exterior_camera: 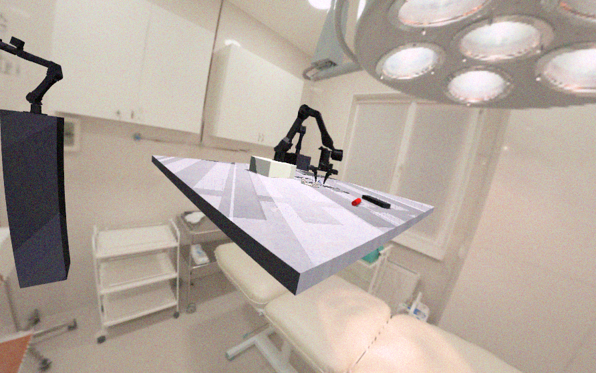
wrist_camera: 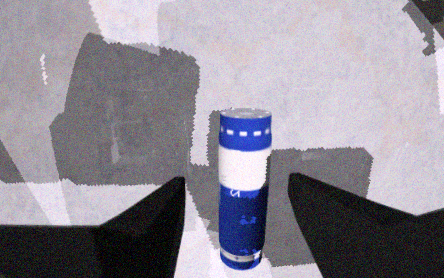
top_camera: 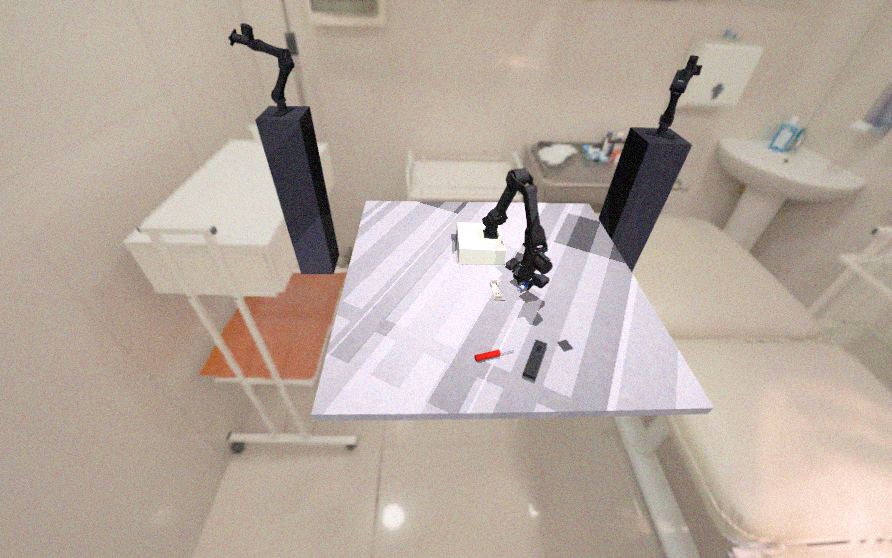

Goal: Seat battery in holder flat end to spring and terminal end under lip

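Note:
The blue battery with a white band (wrist_camera: 245, 205) (top_camera: 523, 287) lies on its side on the table, lengthwise between my fingers in the wrist view. My gripper (wrist_camera: 237, 185) (exterior_camera: 320, 182) is open and low over the table, one finger on each side of the battery, with a visible gap on both sides. The battery's silvery flat end is at the top of the wrist view; its other end is at the bottom. The small cream holder (top_camera: 496, 289) (exterior_camera: 307, 181) lies on the table just left of the gripper in the top and exterior views. Its spring and lip are too small to tell.
A white box (top_camera: 481, 255) (exterior_camera: 276, 170) stands by the arm's base. A red-handled screwdriver (top_camera: 487, 355) (exterior_camera: 356, 202), a black oblong object (top_camera: 534, 360) (exterior_camera: 376, 202) and a small dark square (top_camera: 565, 344) lie nearer the table's front edge. Two other arms stand on dark pillars behind.

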You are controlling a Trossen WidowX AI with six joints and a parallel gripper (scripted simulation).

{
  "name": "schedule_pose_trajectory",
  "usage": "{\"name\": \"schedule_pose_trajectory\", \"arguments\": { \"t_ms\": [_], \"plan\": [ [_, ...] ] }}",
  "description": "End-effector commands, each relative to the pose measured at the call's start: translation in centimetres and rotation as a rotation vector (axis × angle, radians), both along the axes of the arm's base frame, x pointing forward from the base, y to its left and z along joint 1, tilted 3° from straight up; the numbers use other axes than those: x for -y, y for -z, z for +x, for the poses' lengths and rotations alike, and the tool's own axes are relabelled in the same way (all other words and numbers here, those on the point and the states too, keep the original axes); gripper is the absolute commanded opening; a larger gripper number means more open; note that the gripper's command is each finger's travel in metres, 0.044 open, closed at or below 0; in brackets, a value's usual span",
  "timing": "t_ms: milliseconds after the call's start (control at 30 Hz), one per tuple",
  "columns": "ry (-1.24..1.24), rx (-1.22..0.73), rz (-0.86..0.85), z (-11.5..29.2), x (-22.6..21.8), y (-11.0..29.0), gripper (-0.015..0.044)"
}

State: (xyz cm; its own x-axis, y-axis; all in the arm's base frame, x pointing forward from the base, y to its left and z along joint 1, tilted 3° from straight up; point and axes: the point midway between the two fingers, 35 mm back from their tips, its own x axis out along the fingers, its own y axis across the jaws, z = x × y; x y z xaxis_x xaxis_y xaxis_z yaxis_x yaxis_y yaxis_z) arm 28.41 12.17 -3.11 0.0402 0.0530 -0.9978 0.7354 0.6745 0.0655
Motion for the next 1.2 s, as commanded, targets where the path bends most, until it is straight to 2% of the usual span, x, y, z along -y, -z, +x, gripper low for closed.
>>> {"name": "schedule_pose_trajectory", "arguments": {
  "t_ms": [0, 133, 267, 467, 667, 833, 1167],
  "plan": [
    [0.005, -0.007, 0.001, -0.3, 0.0, 0.4, 0.0199],
    [0.005, -0.007, 0.001, -0.3, 0.0, 0.4, 0.0094],
    [0.005, -0.007, 0.001, -0.3, 0.0, 0.4, 0.0067],
    [0.005, -0.007, 0.001, -0.2, 0.0, 0.3, 0.0064],
    [0.005, -0.007, 0.001, -0.3, 0.2, -4.0, 0.0064],
    [-0.001, -0.006, 0.001, -0.4, 0.3, -4.6, 0.0064],
    [-0.315, 0.013, -0.016, 1.1, 4.5, -5.3, 0.0064]
  ]
}}
